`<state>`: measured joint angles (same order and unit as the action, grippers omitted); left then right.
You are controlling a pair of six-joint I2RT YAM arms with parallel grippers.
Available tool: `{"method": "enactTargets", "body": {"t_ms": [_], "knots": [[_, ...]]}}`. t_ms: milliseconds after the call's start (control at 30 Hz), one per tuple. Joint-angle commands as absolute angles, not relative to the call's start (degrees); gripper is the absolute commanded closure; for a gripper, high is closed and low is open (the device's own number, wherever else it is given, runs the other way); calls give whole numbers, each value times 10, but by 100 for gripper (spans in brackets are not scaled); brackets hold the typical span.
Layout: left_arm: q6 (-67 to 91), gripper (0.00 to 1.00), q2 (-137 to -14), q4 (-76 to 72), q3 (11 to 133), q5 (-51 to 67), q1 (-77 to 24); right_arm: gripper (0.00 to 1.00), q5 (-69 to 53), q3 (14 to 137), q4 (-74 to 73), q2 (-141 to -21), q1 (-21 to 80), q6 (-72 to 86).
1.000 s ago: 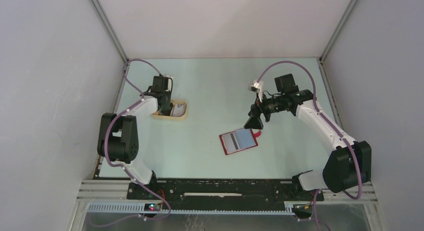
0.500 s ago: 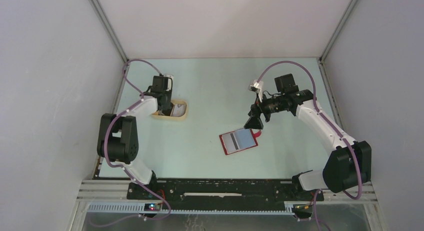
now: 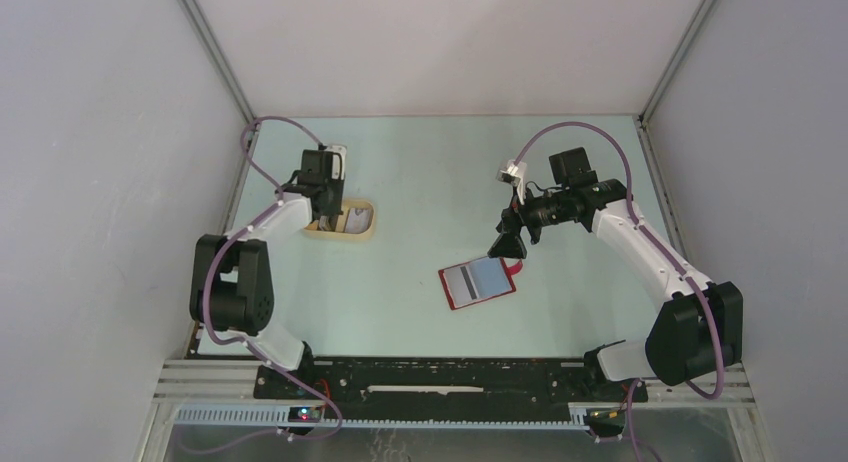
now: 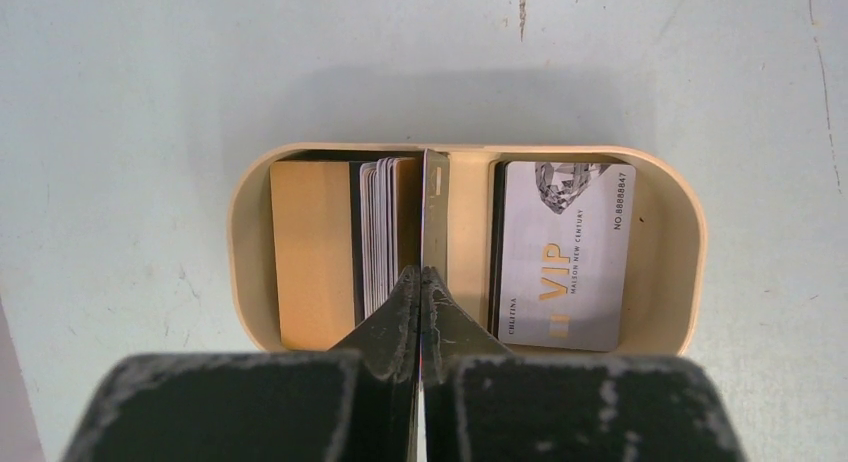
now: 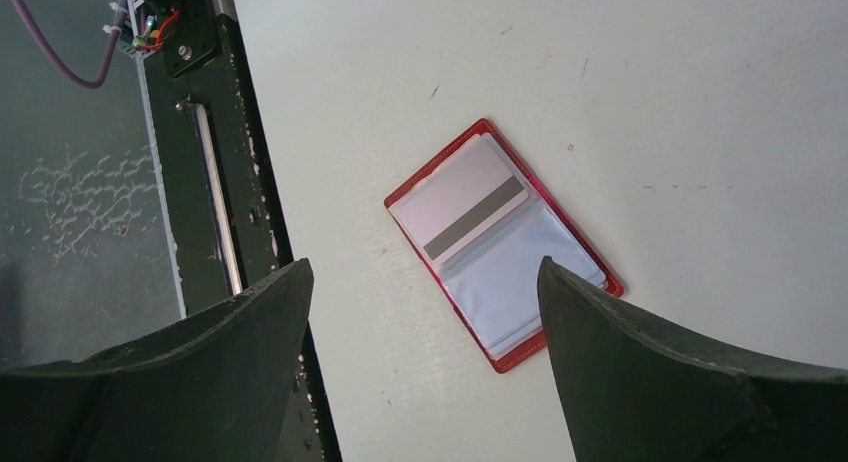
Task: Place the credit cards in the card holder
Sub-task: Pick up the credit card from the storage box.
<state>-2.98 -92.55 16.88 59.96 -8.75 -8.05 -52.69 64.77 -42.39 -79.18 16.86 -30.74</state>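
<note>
The card holder (image 3: 477, 283) lies open on the table, red-edged with pale-blue sleeves. In the right wrist view (image 5: 520, 272) a whitish card with a grey stripe (image 5: 465, 200) sits in one page. My right gripper (image 5: 422, 263) is open and empty above it. My left gripper (image 4: 421, 274) is shut on a dark card (image 4: 434, 212), held edge-on over the tan oval tray (image 4: 240, 242). In the tray lie a golden-brown card (image 4: 310, 252), several cards on edge (image 4: 378, 232) and a grey VIP card (image 4: 565, 252).
The tray (image 3: 365, 234) stands at the left of the table, near the left wall. A black rail (image 5: 215, 182) runs along the near table edge below the wallet. White walls close the table on three sides.
My left arm has shifted slightly, its wrist drawn a little back from the tray with the dark card. The right arm and the wallet have not moved.
</note>
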Motion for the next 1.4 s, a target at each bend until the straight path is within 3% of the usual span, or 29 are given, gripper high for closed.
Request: {"method": "enactTargets", "body": {"t_ms": [0,967,1367], "knots": [[-23,100,-892,159,584,-77,-75,8,-538,655,-426,-782,166,-315],[63,100,-772,112,519,-35,-75,9,-553,655,-420,-821,190,-297],[131,100,-712,43,480,93,-85,12,-603,655,-379,-875,194,-238]]}}
